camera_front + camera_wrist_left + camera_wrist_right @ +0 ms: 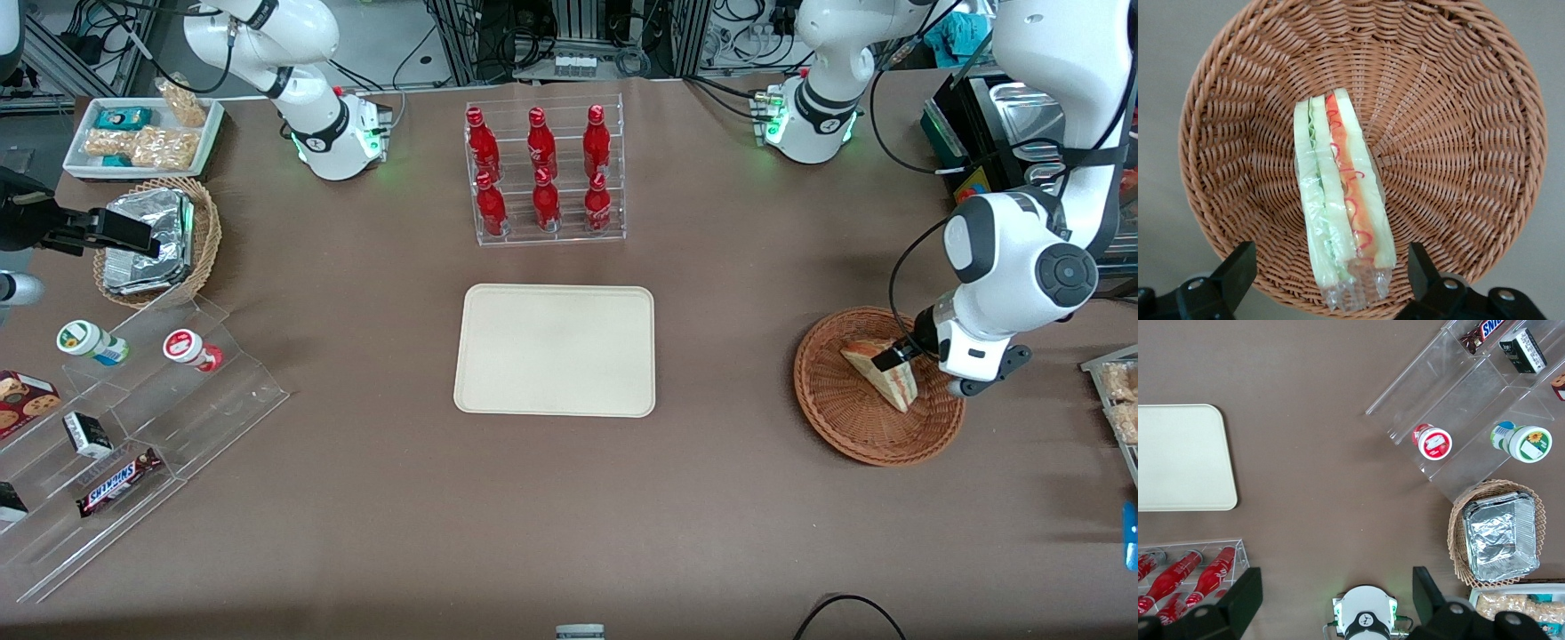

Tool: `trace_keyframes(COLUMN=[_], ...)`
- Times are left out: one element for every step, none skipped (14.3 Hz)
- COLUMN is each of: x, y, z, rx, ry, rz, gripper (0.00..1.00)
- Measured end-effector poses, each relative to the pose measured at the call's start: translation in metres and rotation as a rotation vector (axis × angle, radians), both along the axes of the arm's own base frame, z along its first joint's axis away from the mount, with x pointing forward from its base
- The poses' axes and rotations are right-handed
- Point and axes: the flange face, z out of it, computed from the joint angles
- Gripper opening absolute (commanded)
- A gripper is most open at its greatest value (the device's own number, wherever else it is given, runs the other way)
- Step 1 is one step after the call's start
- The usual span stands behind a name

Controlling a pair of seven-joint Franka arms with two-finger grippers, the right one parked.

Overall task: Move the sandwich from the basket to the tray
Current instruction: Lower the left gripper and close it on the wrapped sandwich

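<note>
Front view showed us the worktop (356, 498), the bare tray (554, 349), then the basket (876, 418) holding the sandwich (1341, 200). Our end effector (1331, 277) hovered spread astride it. We judged it light, soft, slippery-wrapped; grip the bread faces gently.

The gripper (1328, 280) hung spread over the basket (845, 427), one finger (1238, 267) on each side of the sandwich (1341, 207) with open gaps. Bare table (729, 356) lay between basket and tray (556, 348) (center frame); the bottle rack (544, 173) stood farther from the camera.
</note>
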Motion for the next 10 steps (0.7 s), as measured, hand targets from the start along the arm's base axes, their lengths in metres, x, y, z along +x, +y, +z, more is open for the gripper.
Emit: trace_keyframes(x=[0.000, 0.001, 0.002, 0.002, 0.002, 0.002, 0.001, 0.001, 0.001, 0.001], y=[0.000, 0.000, 0.000, 0.000, -0.001, -0.001, -0.001, -0.001, -0.001, -0.001], z=[-0.003, -0.007, -0.011, -0.015, -0.019, -0.022, -0.024, -0.025, -0.026, -0.026], rx=[-0.001, -0.002, -0.004, -0.005, -0.007, -0.008, -0.008, -0.009, -0.009, -0.009], ry=[0.000, -0.003, -0.003, -0.001, 0.002, 0.006, 0.010, 0.011, 0.012, 0.012], rz=[0.001, 0.001, 0.002, 0.002, 0.002, 0.003, 0.003, 0.003, 0.003, 0.003], gripper=[1.00, 1.00, 0.98, 0.91, 0.82, 0.70, 0.56, 0.47, 0.40, 0.33])
